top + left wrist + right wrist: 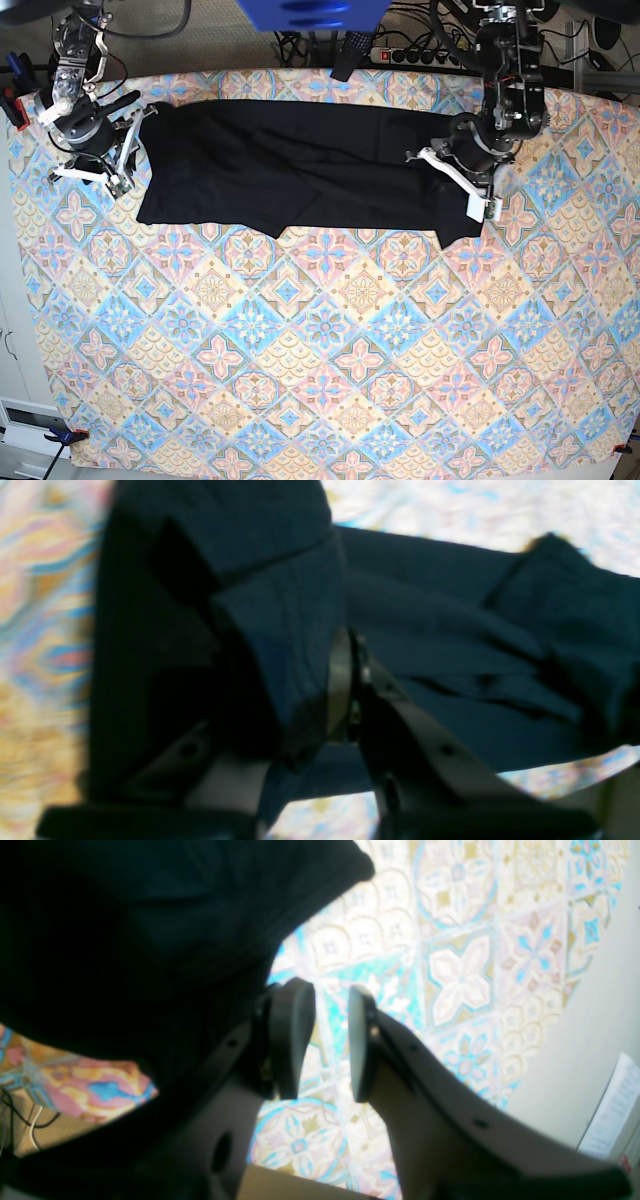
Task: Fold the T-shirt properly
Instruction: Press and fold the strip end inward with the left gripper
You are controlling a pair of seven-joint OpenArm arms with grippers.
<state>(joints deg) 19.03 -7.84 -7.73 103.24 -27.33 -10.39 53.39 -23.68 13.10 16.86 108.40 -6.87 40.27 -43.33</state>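
Observation:
The black T-shirt (300, 170) lies spread as a wide band across the far part of the patterned tablecloth. At its right end my left gripper (462, 185) holds the cloth. In the left wrist view the jaws (347, 680) are pressed together on a fold of the T-shirt (450, 630), which also drapes over one finger. My right gripper (122, 150) stands at the shirt's left end. In the right wrist view it (331, 1035) is open, and only tablecloth shows between the pads. The T-shirt (125, 940) lies on the table below and beside its left finger (287, 1035).
The tablecloth (330, 350) covers the whole table. A power strip and cables (400, 52) lie beyond the far edge, and a blue object (310, 12) hangs at the top. White paper (610, 1110) lies off the cloth's edge.

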